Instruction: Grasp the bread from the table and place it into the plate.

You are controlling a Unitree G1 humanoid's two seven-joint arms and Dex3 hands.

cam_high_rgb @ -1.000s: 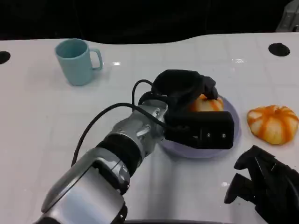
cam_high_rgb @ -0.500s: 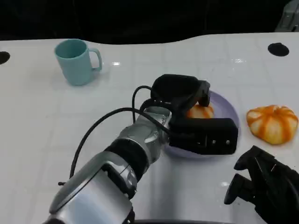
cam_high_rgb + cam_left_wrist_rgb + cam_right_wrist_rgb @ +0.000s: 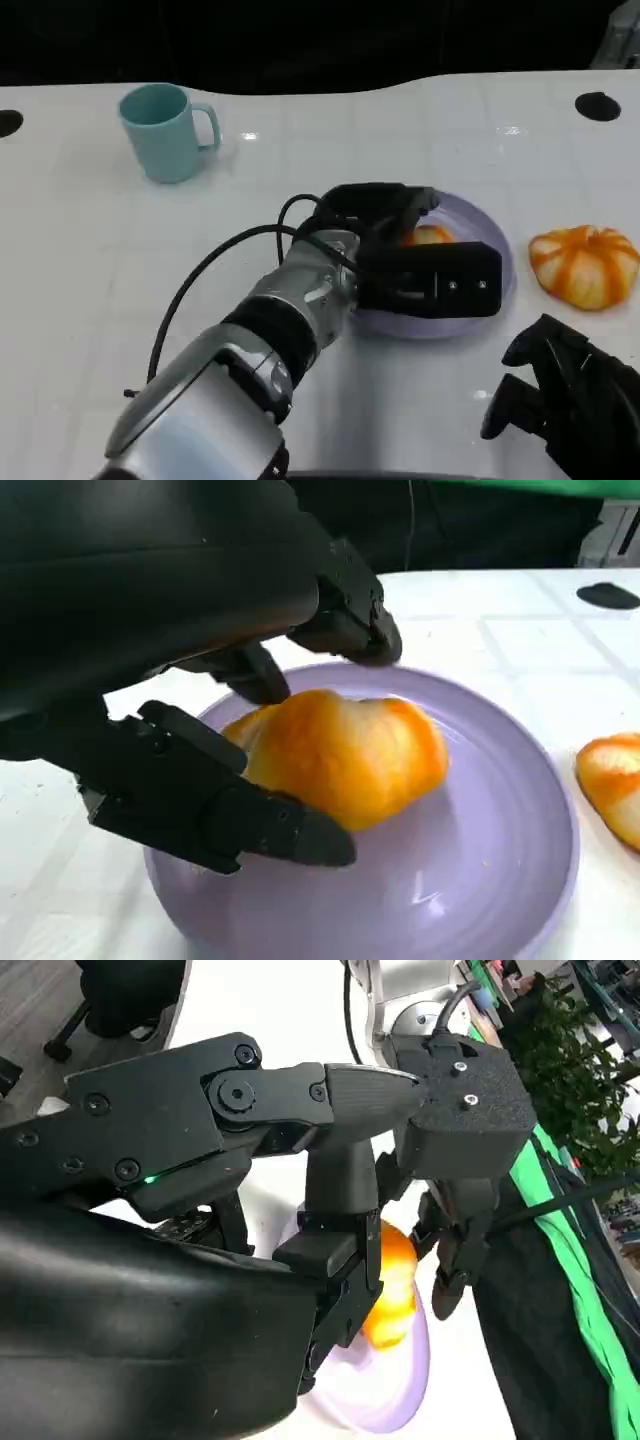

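Bread (image 3: pixel 340 755), an orange-glazed roll, lies in the purple plate (image 3: pixel 500 880), toward the side of the plate nearest the left hand (image 3: pixel 385 215). In the left wrist view that hand arches over the roll with its fingers (image 3: pixel 345 610) spread above and beside it and the thumb low along the near side; whether any fingertip touches the crust cannot be told, and the hand does not clasp the roll. In the head view the left forearm (image 3: pixel 290 310) reaches diagonally across the white counter (image 3: pixel 120 260) to the plate, its wrist block covering the plate's near rim. A second bread roll (image 3: pixel 585 262) with orange stripes lies on the counter just beside the plate, on the right. The right hand (image 3: pixel 570 395) hovers above the counter's near right edge, fingers curled in and holding nothing. A teal mug (image 3: pixel 165 130) stands upright well apart at the far left, with bare counter between it and the plate. Two dark round holes (image 3: pixel 597 105) sit near the counter's far edge.
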